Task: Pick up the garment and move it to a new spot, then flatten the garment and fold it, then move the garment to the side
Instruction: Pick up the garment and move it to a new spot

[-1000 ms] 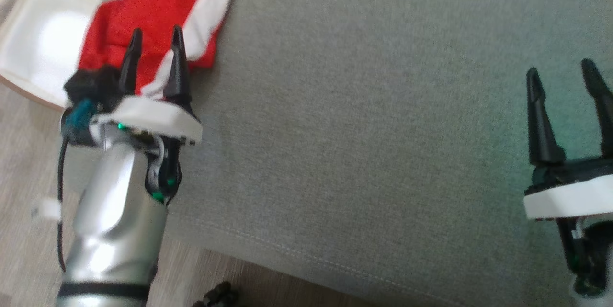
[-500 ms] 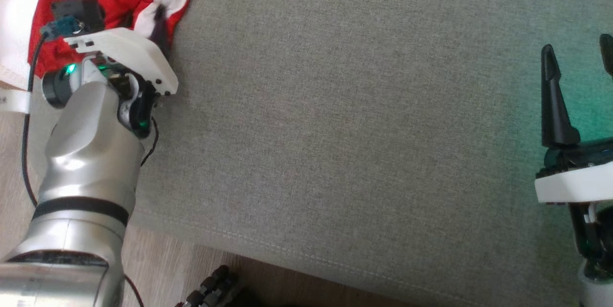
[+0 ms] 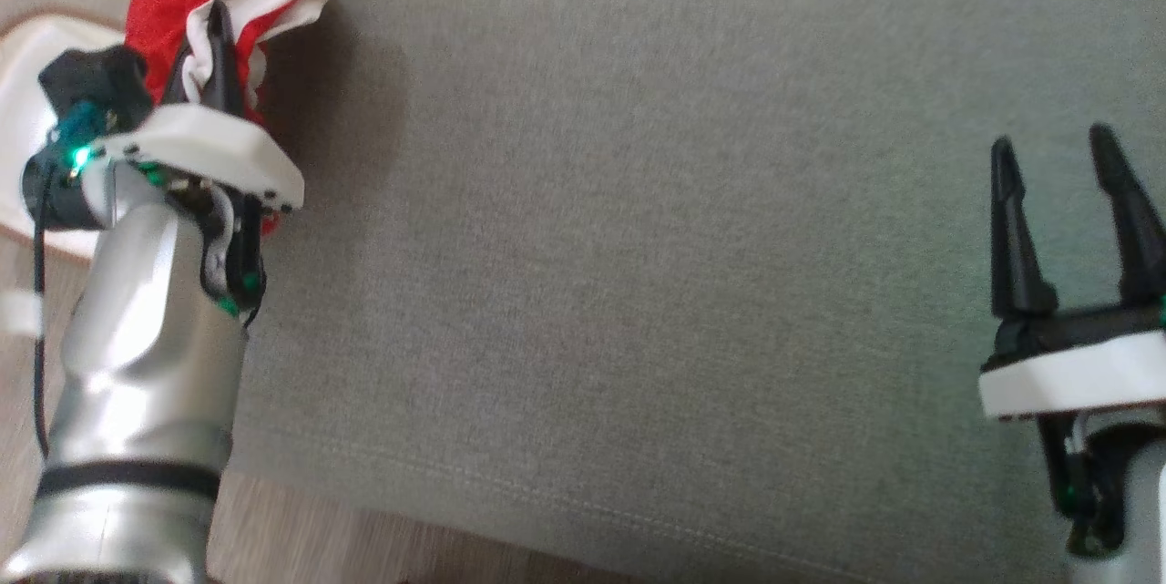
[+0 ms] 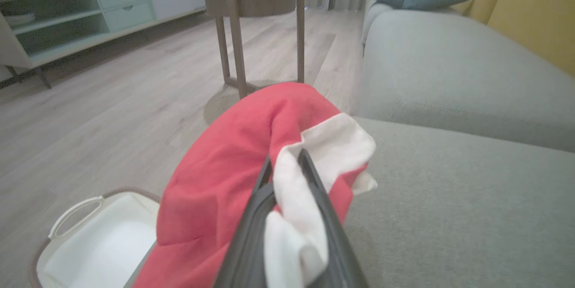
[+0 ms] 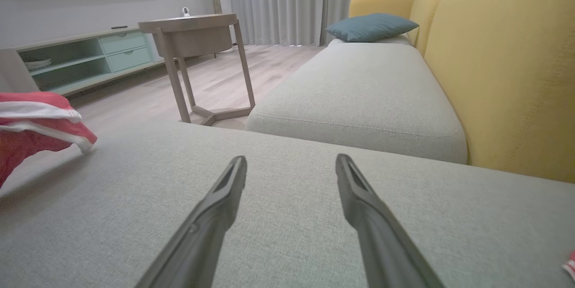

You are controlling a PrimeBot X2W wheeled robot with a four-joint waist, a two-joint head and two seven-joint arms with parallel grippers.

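Step in hand: pickup. Left pincer is clamped on the white band of the garment, which is bunched at the left edge of the sofa cushion, beside the basket. Right pincer stands wide, empty. Next move: carry the garment rightward onto bare cushion.

The left forearm is shining silver, wearing 1 black band and trailing a thin black cable, while the left gripper and right gripper are each showing 2 tapered black fingers above a white plate.
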